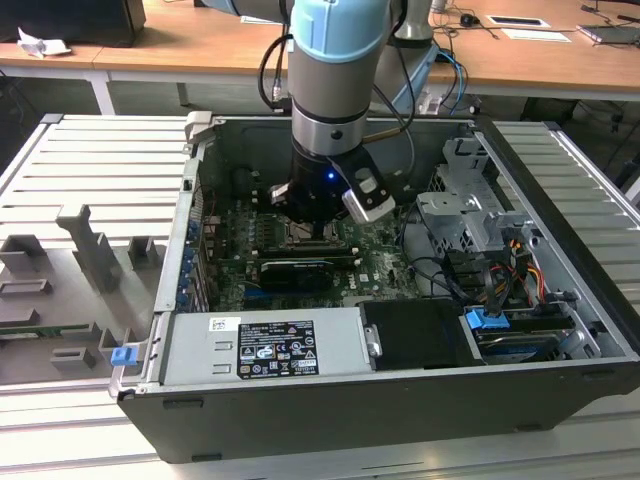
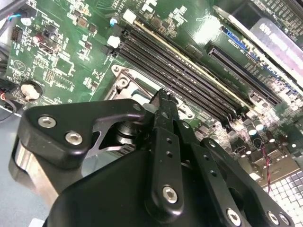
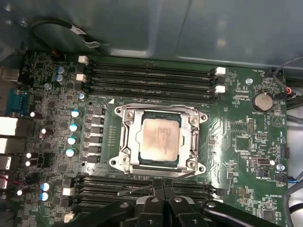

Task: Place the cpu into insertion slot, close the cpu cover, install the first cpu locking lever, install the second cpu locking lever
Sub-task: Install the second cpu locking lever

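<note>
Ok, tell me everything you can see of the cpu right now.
In the first wrist view the cpu is a flat square chip with a pale silvery-beige metal face, lying level in the insertion slot on the green board. The silvery cpu cover frames it on all sides. Nothing grips it; the gripper sits apart, beside the socket.

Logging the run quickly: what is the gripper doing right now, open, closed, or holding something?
Gripper: fingers closed together, holding nothing, above the board just beside the socket, where the chip sits under the cover.

Tool (image 2: 163, 101) body hides most of insertion slot (image 2: 124, 81) in second wrist view.
</note>
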`<state>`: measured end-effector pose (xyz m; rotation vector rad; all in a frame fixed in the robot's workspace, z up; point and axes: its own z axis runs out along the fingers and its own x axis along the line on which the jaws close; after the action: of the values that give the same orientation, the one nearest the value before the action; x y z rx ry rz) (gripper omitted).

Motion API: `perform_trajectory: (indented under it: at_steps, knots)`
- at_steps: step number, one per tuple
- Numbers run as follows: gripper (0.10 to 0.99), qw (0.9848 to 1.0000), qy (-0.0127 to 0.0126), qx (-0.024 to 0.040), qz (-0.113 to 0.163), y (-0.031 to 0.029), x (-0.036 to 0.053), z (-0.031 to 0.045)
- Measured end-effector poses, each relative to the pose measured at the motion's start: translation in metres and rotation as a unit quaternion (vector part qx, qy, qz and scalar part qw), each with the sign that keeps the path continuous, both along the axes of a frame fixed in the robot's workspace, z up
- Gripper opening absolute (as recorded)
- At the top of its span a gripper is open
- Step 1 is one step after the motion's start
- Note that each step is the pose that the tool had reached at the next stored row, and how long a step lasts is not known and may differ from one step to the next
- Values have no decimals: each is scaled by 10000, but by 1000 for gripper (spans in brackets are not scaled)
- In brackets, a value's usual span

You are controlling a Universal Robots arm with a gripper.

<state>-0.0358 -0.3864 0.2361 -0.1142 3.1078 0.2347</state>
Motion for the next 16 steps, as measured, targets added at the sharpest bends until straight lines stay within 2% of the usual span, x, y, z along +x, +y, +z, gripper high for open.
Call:
perform_trajectory:
  at_steps: [1,3,8,9,12,16]
  knots:
    - [106,10000,0,10,0,-2,-23,-1]
    - [106,10000,0,30,1,-8,-124,-12]
    - [106,10000,0,44,5,-9,-156,-117]
    - [106,10000,1,75,9,-11,-162,-122]
    - [106,9996,-1,298,10,-52,-223,-131]
    - [106,9991,0,428,10,-127,-309,-139]
